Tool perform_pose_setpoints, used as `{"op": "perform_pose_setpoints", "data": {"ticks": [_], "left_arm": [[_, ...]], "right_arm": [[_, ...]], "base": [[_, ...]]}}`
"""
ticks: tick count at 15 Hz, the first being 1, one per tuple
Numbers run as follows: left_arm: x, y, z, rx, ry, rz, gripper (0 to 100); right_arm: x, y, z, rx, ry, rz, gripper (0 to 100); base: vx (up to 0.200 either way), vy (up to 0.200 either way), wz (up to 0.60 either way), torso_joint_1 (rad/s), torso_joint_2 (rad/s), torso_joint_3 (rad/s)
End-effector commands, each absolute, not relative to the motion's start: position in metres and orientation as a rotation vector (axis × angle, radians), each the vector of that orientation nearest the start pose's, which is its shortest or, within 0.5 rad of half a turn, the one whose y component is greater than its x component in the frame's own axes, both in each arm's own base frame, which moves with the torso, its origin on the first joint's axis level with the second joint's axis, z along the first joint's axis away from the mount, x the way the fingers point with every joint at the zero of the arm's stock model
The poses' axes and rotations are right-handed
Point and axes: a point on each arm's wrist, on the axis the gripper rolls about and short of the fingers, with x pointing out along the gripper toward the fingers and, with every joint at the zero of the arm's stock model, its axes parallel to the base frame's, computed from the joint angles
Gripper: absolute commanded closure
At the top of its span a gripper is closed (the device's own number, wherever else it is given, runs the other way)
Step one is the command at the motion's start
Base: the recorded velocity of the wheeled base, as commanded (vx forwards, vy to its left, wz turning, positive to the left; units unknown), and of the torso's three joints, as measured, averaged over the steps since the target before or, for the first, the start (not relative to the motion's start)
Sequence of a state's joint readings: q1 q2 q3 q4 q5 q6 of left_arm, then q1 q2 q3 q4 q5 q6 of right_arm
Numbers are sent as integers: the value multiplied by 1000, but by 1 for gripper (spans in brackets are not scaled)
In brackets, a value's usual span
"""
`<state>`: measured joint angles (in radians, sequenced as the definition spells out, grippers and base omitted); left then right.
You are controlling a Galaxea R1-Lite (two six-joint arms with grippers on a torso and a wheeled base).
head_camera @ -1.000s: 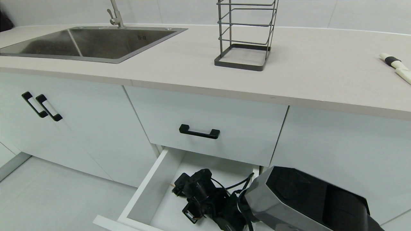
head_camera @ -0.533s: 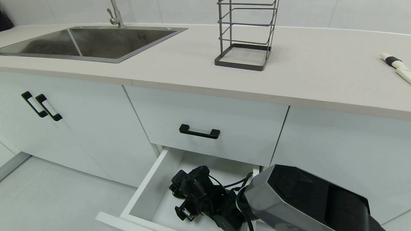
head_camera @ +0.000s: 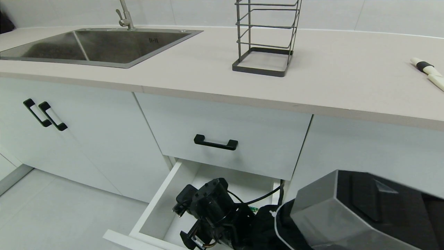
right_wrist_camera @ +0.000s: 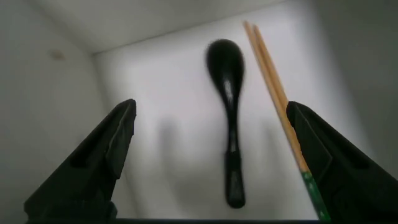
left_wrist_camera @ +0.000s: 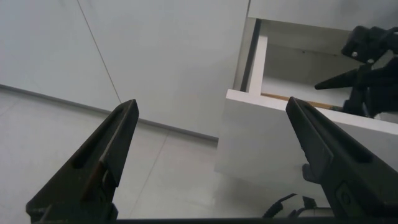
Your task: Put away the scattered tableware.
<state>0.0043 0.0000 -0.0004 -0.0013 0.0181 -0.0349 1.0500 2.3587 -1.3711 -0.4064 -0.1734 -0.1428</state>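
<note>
A black spoon (right_wrist_camera: 229, 93) lies flat on the white floor of the open lower drawer (head_camera: 158, 203), with a pair of wooden chopsticks (right_wrist_camera: 277, 106) close beside it. My right gripper (right_wrist_camera: 210, 111) hangs open above them inside the drawer, holding nothing; the head view has the right gripper (head_camera: 182, 222) near the drawer's left front corner. My left gripper (left_wrist_camera: 211, 109) is open and empty, low outside the drawer's front panel (left_wrist_camera: 280, 146), over the floor. From there the chopsticks (left_wrist_camera: 298, 99) peek over the panel.
The shut upper drawer with a black handle (head_camera: 215, 142) overhangs the open one. On the counter stand a dark wire rack (head_camera: 265, 38) and a sink (head_camera: 100, 45); a white utensil with a black band (head_camera: 427, 70) lies at the far right edge.
My right gripper has shifted left and toward the drawer's front. Its forearm has swung closer to the head camera and looms larger.
</note>
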Motion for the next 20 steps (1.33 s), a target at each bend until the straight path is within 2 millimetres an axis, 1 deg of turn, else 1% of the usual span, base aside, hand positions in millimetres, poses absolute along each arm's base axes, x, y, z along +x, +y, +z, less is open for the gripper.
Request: {"op": "perform_pose_setpoints", "data": {"ticks": [1, 3, 6, 9, 11, 12, 13, 14, 15, 16, 18, 20], "left_arm": [[-23, 0, 76, -35, -2, 23, 0], [-23, 0, 76, -35, -2, 23, 0], [-23, 0, 76, -35, -2, 23, 0], [-23, 0, 76, -35, -3, 23, 0], [-23, 0, 76, -35, -2, 23, 0], [-23, 0, 76, -35, -2, 23, 0], [-23, 0, 76, -35, -2, 23, 0], [-23, 0, 76, -35, -2, 23, 0], [-23, 0, 76, -34, -2, 23, 0], [-23, 0, 76, -35, -2, 23, 0], [-23, 0, 76, -35, -2, 23, 0], [-23, 0, 76, -35, -2, 23, 0]], "right_arm": [[212, 387, 86, -443, 380, 916, 0], [203, 378, 91, -428, 368, 922, 0], [196, 363, 100, -393, 322, 919, 0], [183, 337, 109, -377, 300, 919, 0], [167, 307, 121, -331, 232, 923, 0], [159, 292, 125, -331, 228, 920, 0], [152, 279, 129, -330, 227, 920, 0], [148, 270, 137, -317, 211, 917, 0], [146, 265, 144, -304, 191, 917, 0], [143, 261, 147, -299, 185, 921, 0], [138, 255, 142, -305, 195, 938, 0], [136, 256, 142, -304, 193, 961, 0]], "base": [[0, 0, 0, 0, 0, 0], [0, 0, 0, 0, 0, 0], [0, 0, 0, 0, 0, 0], [0, 0, 0, 0, 0, 0], [0, 0, 0, 0, 0, 0], [0, 0, 0, 0, 0, 0], [0, 0, 0, 0, 0, 0], [0, 0, 0, 0, 0, 0], [0, 0, 0, 0, 0, 0], [0, 0, 0, 0, 0, 0], [0, 0, 0, 0, 0, 0], [0, 0, 0, 0, 0, 0]]}}
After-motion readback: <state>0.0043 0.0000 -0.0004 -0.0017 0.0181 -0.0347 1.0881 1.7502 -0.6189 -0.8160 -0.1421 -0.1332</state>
